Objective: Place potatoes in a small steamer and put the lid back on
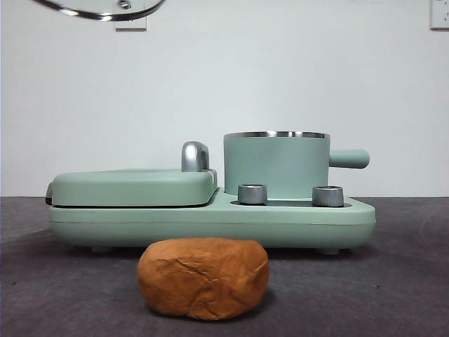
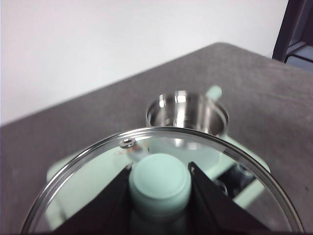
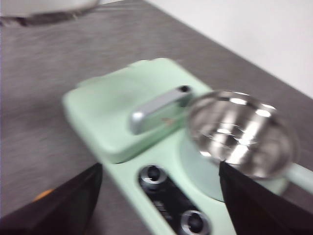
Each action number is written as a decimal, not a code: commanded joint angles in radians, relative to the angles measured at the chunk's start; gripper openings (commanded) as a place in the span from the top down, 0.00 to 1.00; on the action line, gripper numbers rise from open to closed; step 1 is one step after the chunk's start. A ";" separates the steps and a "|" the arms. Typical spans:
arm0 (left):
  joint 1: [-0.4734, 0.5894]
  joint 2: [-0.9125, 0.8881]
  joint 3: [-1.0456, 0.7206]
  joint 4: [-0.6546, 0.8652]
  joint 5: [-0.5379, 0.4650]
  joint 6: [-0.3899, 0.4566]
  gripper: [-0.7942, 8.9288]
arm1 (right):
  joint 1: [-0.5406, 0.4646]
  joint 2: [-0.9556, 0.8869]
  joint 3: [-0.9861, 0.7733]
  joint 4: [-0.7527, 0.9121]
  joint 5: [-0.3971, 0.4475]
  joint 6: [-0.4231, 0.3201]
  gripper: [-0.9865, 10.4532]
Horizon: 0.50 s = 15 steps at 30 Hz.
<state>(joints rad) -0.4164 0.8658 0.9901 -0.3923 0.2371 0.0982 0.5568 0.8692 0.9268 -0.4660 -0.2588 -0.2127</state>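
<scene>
Up at eleven o'clock of the front view, the left gripper clamps the lid by its knob, probably to leave the small steamer free; the potato lies at six o'clock before the appliance; the right gripper hovers over the appliance with its jaws spread apart.

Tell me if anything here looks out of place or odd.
Nothing is damaged or spilled. The potato lies on the table in front of the open pot; the left tool holds the lid up high.
</scene>
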 commanded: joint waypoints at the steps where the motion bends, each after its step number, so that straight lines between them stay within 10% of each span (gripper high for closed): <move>1: -0.003 -0.075 -0.026 -0.015 -0.013 -0.042 0.90 | 0.098 0.033 0.018 -0.019 -0.002 -0.025 0.57; 15: -0.003 -0.215 -0.038 -0.080 -0.055 -0.047 0.90 | 0.411 0.424 0.018 -0.082 0.069 -0.092 0.56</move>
<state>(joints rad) -0.4164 0.6533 0.9356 -0.4992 0.1822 0.0586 0.9577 1.2617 0.9295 -0.5556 -0.1986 -0.2855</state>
